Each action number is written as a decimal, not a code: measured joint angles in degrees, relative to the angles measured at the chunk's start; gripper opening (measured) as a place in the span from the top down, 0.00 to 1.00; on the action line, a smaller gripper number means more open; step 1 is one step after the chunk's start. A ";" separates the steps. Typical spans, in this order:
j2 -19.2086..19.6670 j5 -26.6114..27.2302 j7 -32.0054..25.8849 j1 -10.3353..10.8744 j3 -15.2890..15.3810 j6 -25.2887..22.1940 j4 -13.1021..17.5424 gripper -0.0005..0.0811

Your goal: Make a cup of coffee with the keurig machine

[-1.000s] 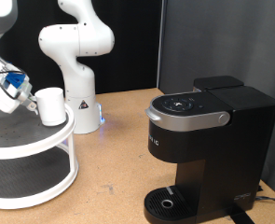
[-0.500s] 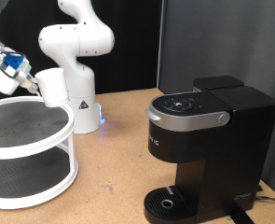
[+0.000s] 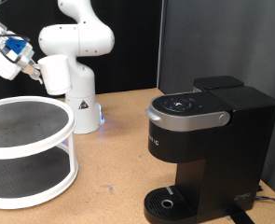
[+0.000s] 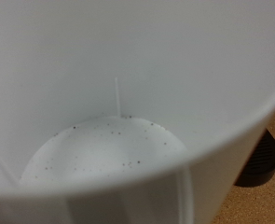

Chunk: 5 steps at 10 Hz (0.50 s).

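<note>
At the exterior view's far left we find the gripper [image 3: 25, 63], raised above the white two-tier stand [image 3: 44, 168]. Its fingers are clenched on the cup [image 3: 53, 73], which hangs in the air, clear of the stand's top tier and in front of the white robot base [image 3: 76, 56]. We judge that the cup is carried at this height so that it clears the stand's rim. The wrist view is filled almost wholly by the cup's white interior [image 4: 109, 159], speckled with dark grains at the bottom, so the camera looks straight into it.

Moving right, the wooden table [image 3: 118, 140] lies between. At the right stands the keurig machine [image 3: 207, 140], well apart from the cup. Its round drip base [image 3: 165, 201] holds nothing.
</note>
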 joint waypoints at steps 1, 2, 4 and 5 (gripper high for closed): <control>0.01 0.01 -0.04 0.00 -0.10 0.09 -0.13 0.91; 0.02 0.03 0.80 0.00 -0.06 0.31 -0.47 0.91; 0.01 2.82 5.14 0.01 1.34 4.74 -2.42 0.91; 0.01 4.72 7.51 0.08 2.72 7.51 -3.62 0.91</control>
